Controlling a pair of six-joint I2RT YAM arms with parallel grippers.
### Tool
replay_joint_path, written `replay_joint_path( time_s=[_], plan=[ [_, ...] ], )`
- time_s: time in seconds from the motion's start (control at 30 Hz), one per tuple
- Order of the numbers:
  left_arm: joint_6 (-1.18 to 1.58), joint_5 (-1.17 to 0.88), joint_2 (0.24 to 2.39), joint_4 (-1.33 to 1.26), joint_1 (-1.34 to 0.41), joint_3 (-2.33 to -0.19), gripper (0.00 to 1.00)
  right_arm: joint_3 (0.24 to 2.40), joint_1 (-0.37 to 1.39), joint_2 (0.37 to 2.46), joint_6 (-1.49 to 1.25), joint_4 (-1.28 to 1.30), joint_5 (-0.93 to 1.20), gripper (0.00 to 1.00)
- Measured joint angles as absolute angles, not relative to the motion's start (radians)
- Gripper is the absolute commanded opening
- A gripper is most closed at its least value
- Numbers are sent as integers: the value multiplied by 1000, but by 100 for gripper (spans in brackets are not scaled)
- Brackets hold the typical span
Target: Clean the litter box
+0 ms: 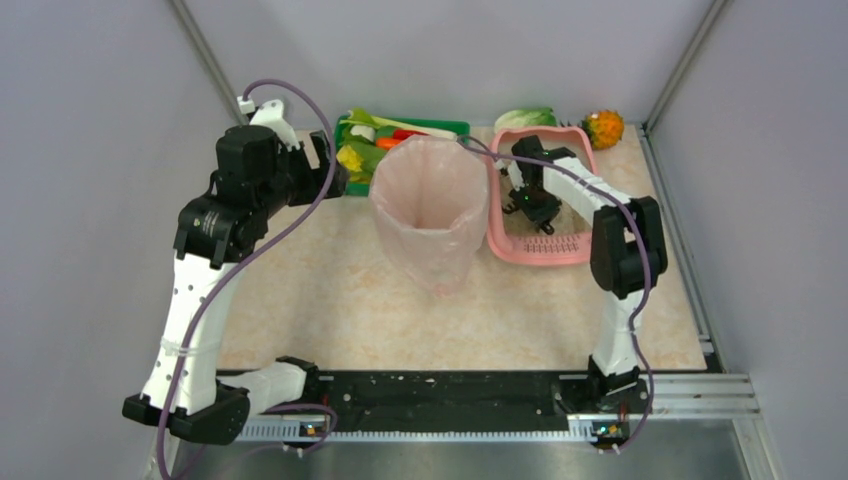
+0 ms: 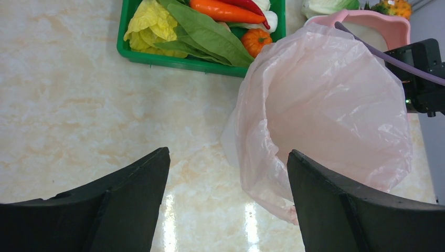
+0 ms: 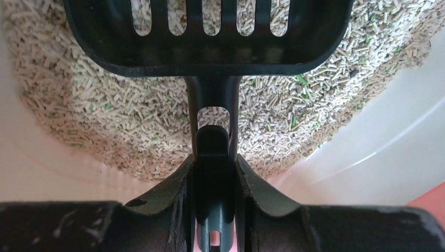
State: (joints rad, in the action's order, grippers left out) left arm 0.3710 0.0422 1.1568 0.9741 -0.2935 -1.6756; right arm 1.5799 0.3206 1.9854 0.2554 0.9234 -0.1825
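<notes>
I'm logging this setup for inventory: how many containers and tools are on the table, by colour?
Pink: 2, litter box and bag-lined bin
Green: 1, vegetable tray
Black: 1, scoop
Total: 4

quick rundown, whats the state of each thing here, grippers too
litter box: litter heaped inside, part of the floor bare
scoop: clamped by its handle, over the litter
right gripper: shut on the scoop
left gripper: open, holding nothing
bin: upright, bag mouth open
green tray: full of vegetables
</notes>
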Motion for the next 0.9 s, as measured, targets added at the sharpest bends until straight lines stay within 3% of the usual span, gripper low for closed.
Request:
replay_joint_path(
  time_s=[0.53,0.9],
  plan=[
    [371,43,1157,974,-294,-1676,87,1929,323,2187,159,1014,-205,0],
    [367,46,1157,974,-294,-1676,87,1917,322,2222,95,931,-127,0]
  ],
)
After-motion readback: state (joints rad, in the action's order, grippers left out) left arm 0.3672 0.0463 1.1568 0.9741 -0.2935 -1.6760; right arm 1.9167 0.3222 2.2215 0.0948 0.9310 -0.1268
